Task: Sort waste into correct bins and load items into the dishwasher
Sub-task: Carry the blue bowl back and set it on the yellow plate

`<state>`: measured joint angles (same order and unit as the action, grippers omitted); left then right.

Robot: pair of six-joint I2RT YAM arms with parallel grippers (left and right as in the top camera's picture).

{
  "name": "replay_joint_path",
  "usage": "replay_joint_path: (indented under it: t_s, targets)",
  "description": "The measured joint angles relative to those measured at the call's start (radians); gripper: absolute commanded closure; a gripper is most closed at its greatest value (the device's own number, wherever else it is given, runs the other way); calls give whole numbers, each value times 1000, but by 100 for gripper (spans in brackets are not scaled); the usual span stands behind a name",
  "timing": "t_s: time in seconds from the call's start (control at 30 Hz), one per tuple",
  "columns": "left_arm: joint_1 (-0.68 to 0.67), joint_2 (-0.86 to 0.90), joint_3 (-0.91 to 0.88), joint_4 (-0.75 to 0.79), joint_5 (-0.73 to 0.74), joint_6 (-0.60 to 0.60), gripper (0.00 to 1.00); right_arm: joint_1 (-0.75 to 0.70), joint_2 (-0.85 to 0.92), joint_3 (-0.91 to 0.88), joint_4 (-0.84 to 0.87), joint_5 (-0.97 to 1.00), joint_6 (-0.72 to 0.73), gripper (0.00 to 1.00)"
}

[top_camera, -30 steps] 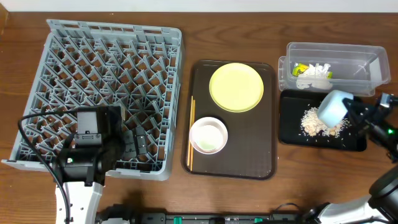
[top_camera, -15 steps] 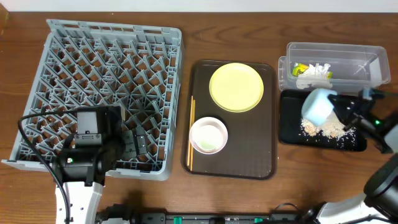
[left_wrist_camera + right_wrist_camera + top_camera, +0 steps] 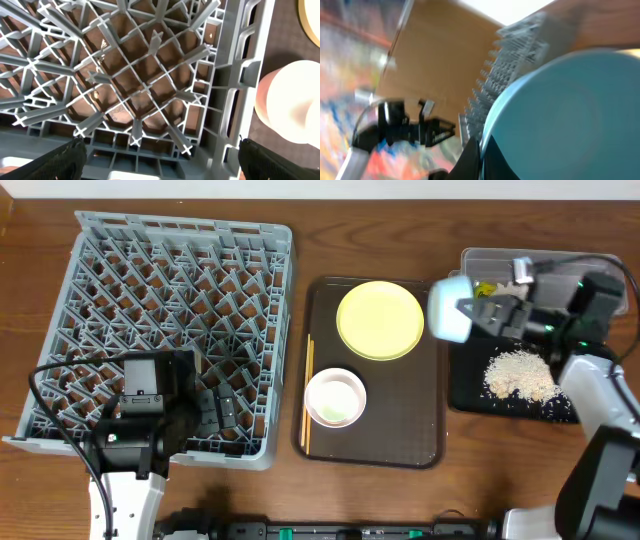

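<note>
My right gripper [image 3: 480, 311] is shut on the rim of the small light-blue bowl [image 3: 449, 309], holding it tipped on its side in the air at the right edge of the brown serving tray. In the right wrist view the bowl [image 3: 560, 115] fills the lower right of the frame, its rim pinched at the gripper [image 3: 481, 152]. Pale food grains [image 3: 518, 373] lie heaped on the black tray [image 3: 465, 388]. The clear tub [image 3: 560, 255] sits behind my arm, and a bit of wrapper [image 3: 485, 288] shows. My left gripper [image 3: 160, 162] hangs open over the near right corner of the grey dish rack [image 3: 170, 310].
The dark brown serving tray [image 3: 375, 442] holds the pale-yellow plate [image 3: 380, 320], the white bowl [image 3: 335, 398] and a pair of chopsticks [image 3: 307, 395] along its left edge. The white bowl [image 3: 292, 107] also shows beside the rack wall [image 3: 235, 100].
My right gripper lifted the light-blue bowl off the black tray and carried it left and toward the back, leaving the grains on the tray. The left arm has not moved.
</note>
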<state>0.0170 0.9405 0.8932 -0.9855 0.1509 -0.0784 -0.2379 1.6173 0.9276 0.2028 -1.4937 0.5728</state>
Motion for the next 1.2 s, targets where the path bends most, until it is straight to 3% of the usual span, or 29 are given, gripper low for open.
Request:
replay_joint_path:
  t_s: [0.13,0.3,0.4,0.6,0.8,1.07,1.2]
  targets:
    - [0,0,0,0,0,0,3,242,-12,7,229,150,97,99]
    - [0,0,0,0,0,0,3,368,-12,7,219,369,66,99]
    - [0,0,0,0,0,0,3,410,-12,12,114,510,-16,99]
    - [0,0,0,0,0,0,3,556,-11,131,-414,967,-397,99]
    - [0,0,0,0,0,0,3,712,3,167,-467,1353,-687,99]
    - [0,0,0,0,0,0,3,726,164,167,-446,1450,-763,98]
    - [0,0,0,0,0,0,3,726,209,167,-444,1443,-774,75]
